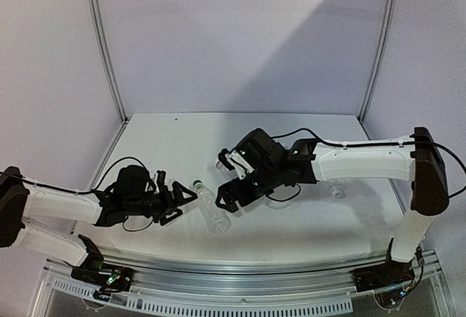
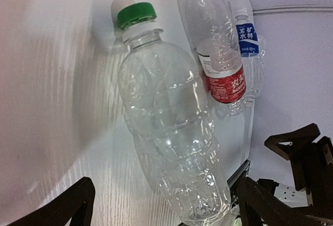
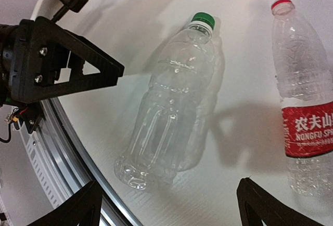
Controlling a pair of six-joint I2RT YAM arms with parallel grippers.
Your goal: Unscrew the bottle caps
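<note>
An unlabelled clear bottle (image 1: pixel 213 213) (image 2: pixel 166 122) (image 3: pixel 171 111) lies on the white table, its green cap (image 2: pixel 136 14) (image 3: pixel 202 19) screwed on and pointing away from the arms. My left gripper (image 1: pixel 182 206) (image 2: pixel 166 210) is open, its fingers wide apart to the left of the bottle without touching it. My right gripper (image 1: pixel 231 182) (image 3: pixel 171 208) hovers open above the same bottle. A red-label bottle (image 2: pixel 221 65) (image 3: pixel 304 106) lies beside it, and a blue-label bottle (image 2: pixel 248 44) lies beyond that. A rounded shadow lies just behind the green cap.
A metal rail (image 1: pixel 240 288) (image 3: pixel 67 148) runs along the table's near edge, close to the bottle's base. Another clear bottle (image 1: pixel 338 188) lies under the right arm's forearm. Walls close the table (image 1: pixel 167 135) at the back and sides.
</note>
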